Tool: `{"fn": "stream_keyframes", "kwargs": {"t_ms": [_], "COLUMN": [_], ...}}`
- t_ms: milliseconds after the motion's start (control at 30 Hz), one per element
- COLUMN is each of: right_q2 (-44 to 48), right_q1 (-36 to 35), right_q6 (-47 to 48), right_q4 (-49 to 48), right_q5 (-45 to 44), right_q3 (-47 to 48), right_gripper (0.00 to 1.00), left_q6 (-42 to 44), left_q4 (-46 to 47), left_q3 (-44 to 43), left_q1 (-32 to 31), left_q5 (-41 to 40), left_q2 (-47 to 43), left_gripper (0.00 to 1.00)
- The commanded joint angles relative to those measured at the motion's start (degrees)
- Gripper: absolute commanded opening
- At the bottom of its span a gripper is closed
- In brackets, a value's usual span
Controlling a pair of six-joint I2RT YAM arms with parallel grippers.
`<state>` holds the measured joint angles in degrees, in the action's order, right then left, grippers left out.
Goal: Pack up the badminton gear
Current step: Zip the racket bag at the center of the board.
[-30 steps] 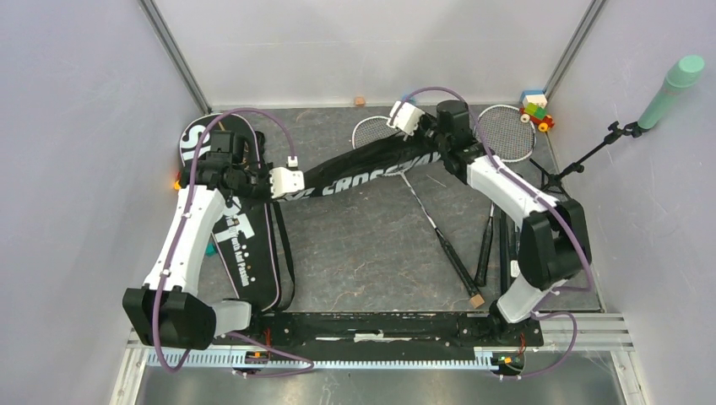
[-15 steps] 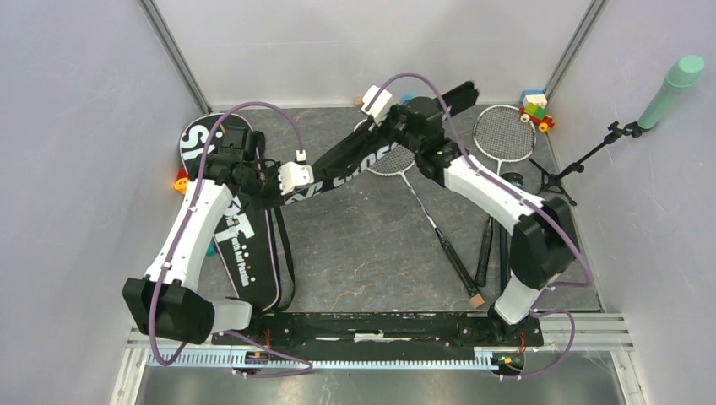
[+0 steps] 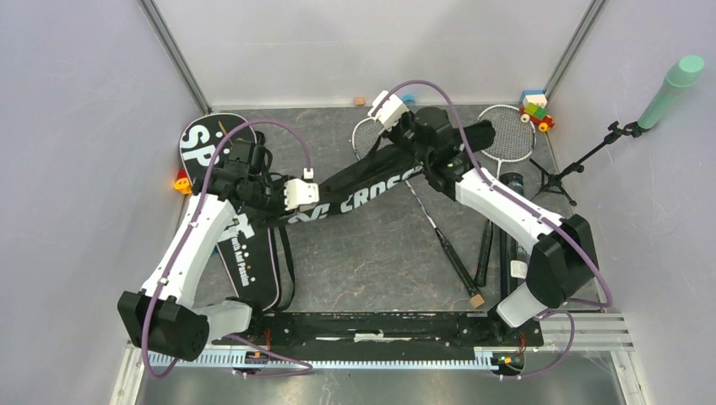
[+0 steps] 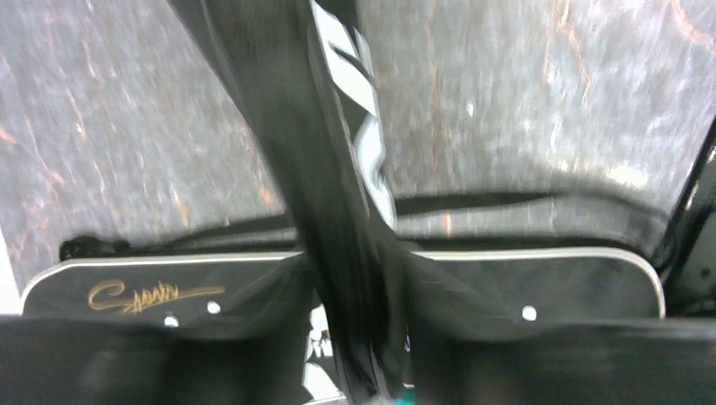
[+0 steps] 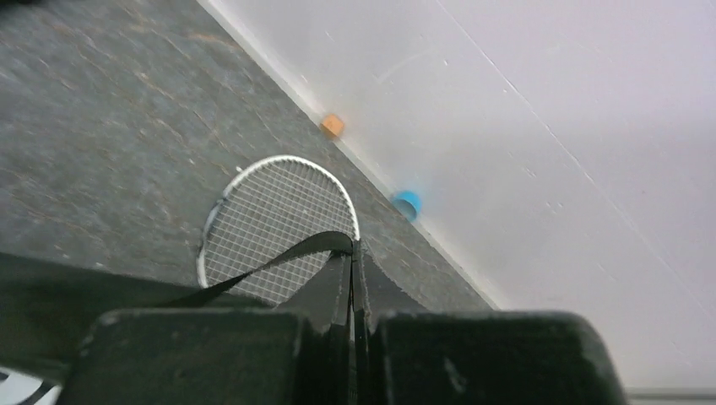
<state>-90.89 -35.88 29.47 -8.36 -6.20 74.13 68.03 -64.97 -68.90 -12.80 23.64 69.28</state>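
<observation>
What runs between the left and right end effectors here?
The black CROSSWAY racket bag, stretched from the left end effector to the right end effector, the right one gripping its strap, the left one opening around it. The top external view shows it.

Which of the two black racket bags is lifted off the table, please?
The CROSSWAY bag, stretched in mid-air across the middle; the SPORT bag lies flat on the table at the left.

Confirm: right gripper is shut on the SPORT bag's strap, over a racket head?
Wrong bag. The right gripper is shut on the strap of the CROSSWAY bag, over a racket head; the top view shows its lettering. The SPORT bag lies flat on the left.
</observation>
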Motion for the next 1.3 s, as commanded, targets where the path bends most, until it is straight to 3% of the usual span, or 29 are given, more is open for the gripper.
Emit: {"fn": "stream_keyframes", "kwargs": {"t_ms": [0,67,167,300,467,633,833,1033,1133,1267], "right_q2": [3.2,2.8,3.0,3.8,4.9,5.9,6.3,5.0,4.8,6.1], "right_q1": [-0.8,-0.8,-0.8,-0.8,-0.9,-0.9,-0.9,-0.9,-0.6,0.8], "right_q6": [-7.0,-9.9,-14.3,-17.1,-19.1,-21.0,-22.9,-25.2,-26.0,-27.8], "right_q4": [-0.3,3.0,3.4,1.5,0.8,0.6,0.1,-2.0,-3.3,-6.2], "right_q5": [16.2,21.4,27.6,30.9,34.1,35.5,33.8,33.2,35.1,36.0], "right_q3": [2.2,3.0,1.6,-0.8,-1.9,-3.0,-4.4,-6.0,-6.6,-8.6], "right_gripper": [0.00,0.00,0.00,0.00,0.00,0.00,0.00,0.00,0.00,0.00], "left_q6": [7.8,7.9,5.7,-5.0,-8.5,-10.2,-9.4,-9.4,-9.3,-7.9], "left_q4": [6.1,6.0,7.5,19.9,33.4,33.5,32.6,34.3,36.8,36.7], "left_q3": [-0.4,-0.6,-1.4,0.1,5.9,3.9,1.1,1.8,2.9,2.9], "left_q1": [-2.4,-2.7,-3.6,-6.1,-13.0,-16.1,-16.4,-16.4,-16.4,-16.4], "left_q5": [10.7,12.4,14.4,15.5,9.6,5.9,-5.0,-7.0,-9.4,-12.6], "left_q2": [-0.4,-0.6,-1.0,-3.3,-2.6,5.4,16.3,20.1,21.7,25.2], "left_gripper": [0.78,1.00,1.00,1.00,1.00,1.00,1.00,1.00,0.94,0.73]}}
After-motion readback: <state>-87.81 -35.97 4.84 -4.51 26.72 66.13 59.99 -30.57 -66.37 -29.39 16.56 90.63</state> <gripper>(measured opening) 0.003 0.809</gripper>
